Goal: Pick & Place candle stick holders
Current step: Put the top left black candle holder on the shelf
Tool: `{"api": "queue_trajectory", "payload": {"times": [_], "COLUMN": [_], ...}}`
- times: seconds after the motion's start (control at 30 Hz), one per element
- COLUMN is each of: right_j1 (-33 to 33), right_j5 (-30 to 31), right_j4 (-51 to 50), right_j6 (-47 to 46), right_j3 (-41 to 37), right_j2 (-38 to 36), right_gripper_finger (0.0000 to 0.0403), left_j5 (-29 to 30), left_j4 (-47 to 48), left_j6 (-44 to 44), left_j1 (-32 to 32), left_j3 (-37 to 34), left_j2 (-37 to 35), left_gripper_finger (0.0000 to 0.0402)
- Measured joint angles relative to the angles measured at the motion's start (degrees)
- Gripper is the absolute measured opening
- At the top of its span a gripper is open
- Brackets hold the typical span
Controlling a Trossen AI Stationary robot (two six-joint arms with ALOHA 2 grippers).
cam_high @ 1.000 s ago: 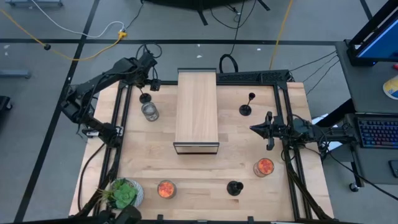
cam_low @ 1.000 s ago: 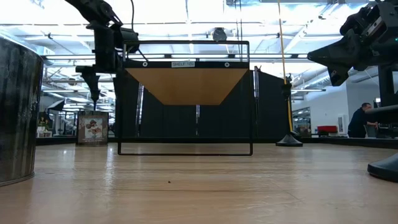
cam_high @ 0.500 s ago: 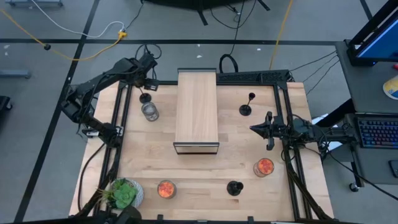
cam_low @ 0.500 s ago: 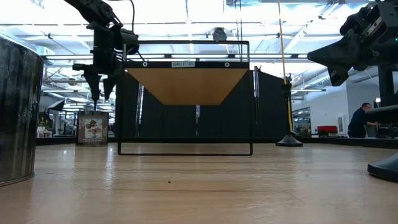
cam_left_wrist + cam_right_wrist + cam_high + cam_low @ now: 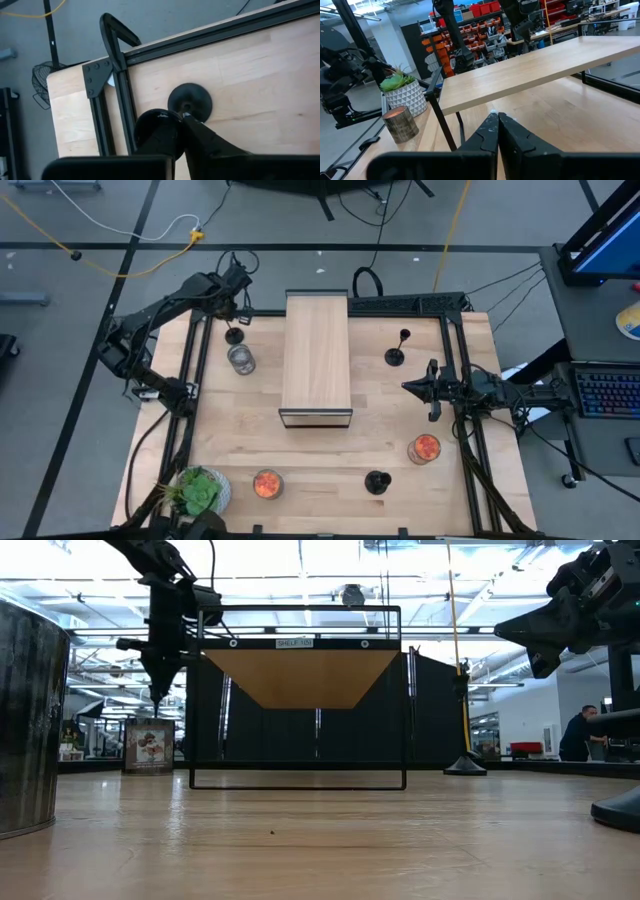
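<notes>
A black candlestick holder (image 5: 233, 337) stands at the table's far left, its round base (image 5: 197, 97) on the wood. My left gripper (image 5: 234, 320) hangs over it, fingers pointing down and shut at its top; the gripper also shows in the low view (image 5: 156, 690). A second tall holder (image 5: 396, 356) stands on its base at the far right, beyond the shelf. A squat holder (image 5: 377, 481) sits near the front edge. My right gripper (image 5: 432, 390) is shut and empty, held above the table's right side. My left gripper is shut about the top of the holder's stem (image 5: 186, 107), pinched between the two fingertips (image 5: 170, 125). The fingers come from above, pointing down. The holder stays upright below them. Its base is still on the table.
A wooden shelf on a black frame (image 5: 317, 360) stands mid-table. A glass jar (image 5: 241, 360) sits close to the left holder. Two orange candles (image 5: 267, 485) (image 5: 424, 448) and a potted plant (image 5: 200, 492) stand near the front. Black rails (image 5: 452, 370) edge the table.
In the low view my left gripper's fingers stood apart half a second ago and have now shut together over the far-left holder. The gripper has stayed in place. The holder has not visibly moved.
</notes>
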State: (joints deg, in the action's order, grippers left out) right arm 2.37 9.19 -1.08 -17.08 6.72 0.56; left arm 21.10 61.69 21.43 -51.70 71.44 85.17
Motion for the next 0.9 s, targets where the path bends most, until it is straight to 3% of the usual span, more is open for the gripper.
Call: {"api": "queue_trajectory", "payload": {"times": [0.37,0.9], "right_j1": [0.0,0.0], "right_j5": [0.0,0.0], "right_j4": [0.0,0.0], "right_j6": [0.0,0.0], "right_j3": [0.0,0.0], "right_j2": [0.0,0.0], "right_gripper_finger": [0.0000,0.0000], "left_j5": [0.0,1.5], "left_j4": [1.9,13.2], "left_j6": [-3.8,-6.8], "left_j1": [0.0,3.4], "left_j3": [1.5,23.6], "left_j2": [-0.9,-2.3], "left_gripper_finger": [0.0012,0.0002]}}
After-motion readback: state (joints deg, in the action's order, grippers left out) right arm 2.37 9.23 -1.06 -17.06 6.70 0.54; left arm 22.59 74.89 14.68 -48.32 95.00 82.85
